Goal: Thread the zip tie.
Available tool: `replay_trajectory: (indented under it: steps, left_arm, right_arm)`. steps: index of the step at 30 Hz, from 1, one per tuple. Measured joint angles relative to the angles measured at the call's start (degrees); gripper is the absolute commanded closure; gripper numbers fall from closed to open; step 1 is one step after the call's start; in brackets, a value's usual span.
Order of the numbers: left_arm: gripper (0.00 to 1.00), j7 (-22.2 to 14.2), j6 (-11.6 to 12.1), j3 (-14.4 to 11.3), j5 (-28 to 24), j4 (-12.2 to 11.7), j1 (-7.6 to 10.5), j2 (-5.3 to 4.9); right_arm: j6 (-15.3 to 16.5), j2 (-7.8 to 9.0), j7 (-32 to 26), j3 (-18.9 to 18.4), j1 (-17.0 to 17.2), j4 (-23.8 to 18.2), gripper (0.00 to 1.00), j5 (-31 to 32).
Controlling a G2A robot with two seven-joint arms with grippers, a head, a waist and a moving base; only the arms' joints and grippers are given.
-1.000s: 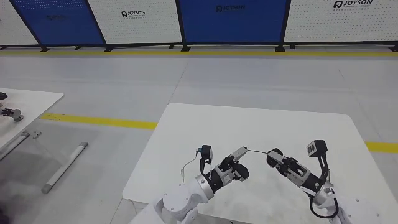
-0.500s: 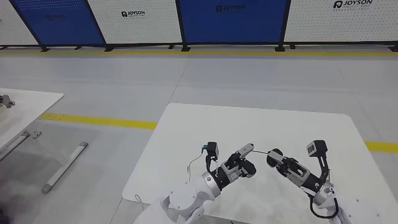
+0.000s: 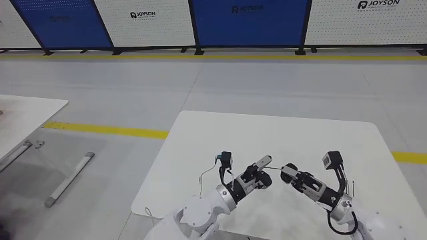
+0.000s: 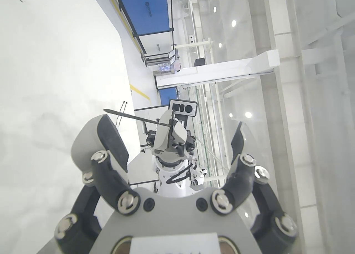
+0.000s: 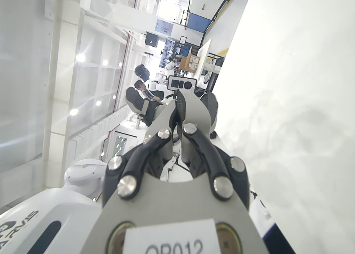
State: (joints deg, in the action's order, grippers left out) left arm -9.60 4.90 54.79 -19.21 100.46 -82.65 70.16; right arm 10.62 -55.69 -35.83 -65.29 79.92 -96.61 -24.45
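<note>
Table (image 3: 220, 133), zip tie (image 4: 130, 116) in right pincer (image 4: 169, 124)

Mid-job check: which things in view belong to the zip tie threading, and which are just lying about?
Job in hand:
zip tie, pinched in the shut right claw
left claw, open, facing it
white table under both

Lying about:
grey bar on the floor
side table
pegboard panels behind
</note>
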Motion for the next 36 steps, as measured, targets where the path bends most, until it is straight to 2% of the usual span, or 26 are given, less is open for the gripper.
replay_trajectory:
  steps: [4, 8, 9, 10, 11, 13, 14, 15, 16, 19, 30, 31, 34, 36]
  left_arm:
    - [0.00, 0.04, 0.17, -0.05, -0.08, 0.06, -0.01, 0.02]
    - [0.00, 0.10, 2.07, -0.48, 0.10, -0.32, 0.01, 0.19]
    - [0.29, 0.05, 2.50, -0.53, 0.10, -0.50, 0.03, 0.22]
    - [0.43, 0.00, 2.93, -0.57, 0.09, -0.73, 0.06, 0.25]
    - [0.44, -0.04, 3.08, -0.58, 0.01, -0.87, 0.06, 0.27]
    - [0.75, -0.13, 2.87, -0.54, -0.35, -1.02, 0.00, 0.30]
    - [0.73, -0.17, 2.69, -0.51, -0.32, -1.04, -0.03, 0.29]
    - [0.79, -0.21, 2.59, -0.47, -0.14, -1.04, -0.08, 0.28]
    - [0.91, -0.24, 2.58, -0.42, 0.10, -1.04, -0.18, 0.26]
    - [1.00, -0.24, 2.74, -0.27, 0.31, -1.08, -0.38, 0.24]
    - [1.00, -1.16, 3.62, 0.12, 0.65, -1.17, -0.57, 0.22]
    - [0.95, -1.30, 3.73, 0.14, 0.67, -1.20, -0.58, 0.22]
    - [0.96, -1.45, 3.84, 0.12, 0.82, -1.25, -0.59, 0.23]
    - [0.93, -1.45, 3.85, 0.06, 0.96, -1.29, -0.54, 0.26]
  right_arm:
    - [0.02, 0.00, -0.03, 0.01, 0.00, 0.00, 1.00, -0.03]
    - [0.03, 0.00, -0.03, 0.01, 0.00, 0.00, 1.00, -0.03]
    - [0.03, 0.00, -0.03, 0.01, 0.00, 0.00, 1.00, -0.03]
    - [0.03, 0.00, -0.03, 0.01, 0.00, 0.00, 1.00, -0.03]
    - [0.03, 0.00, -0.03, 0.01, 0.00, 0.00, 1.00, -0.03]
    - [0.03, 0.00, -0.03, 0.01, 0.00, 0.00, 1.00, -0.03]
    - [0.03, 0.00, -0.03, 0.01, 0.00, 0.00, 1.00, -0.03]
    - [0.03, 0.00, -0.03, 0.01, 0.00, 0.00, 1.00, -0.03]
    - [0.03, 0.00, -0.03, 0.01, 0.00, 0.00, 1.00, -0.03]
    - [0.03, 0.00, -0.03, 0.01, 0.00, 0.00, 1.00, -0.03]
    - [0.03, 0.00, -0.03, 0.01, 0.00, 0.00, 1.00, -0.03]
    - [0.03, 0.00, -0.03, 0.01, 0.00, 0.00, 1.00, -0.03]
    - [0.03, 0.00, -0.03, 0.01, 0.00, 0.00, 1.00, -0.03]
    - [0.03, 0.00, -0.03, 0.01, 0.00, 0.00, 1.00, -0.03]
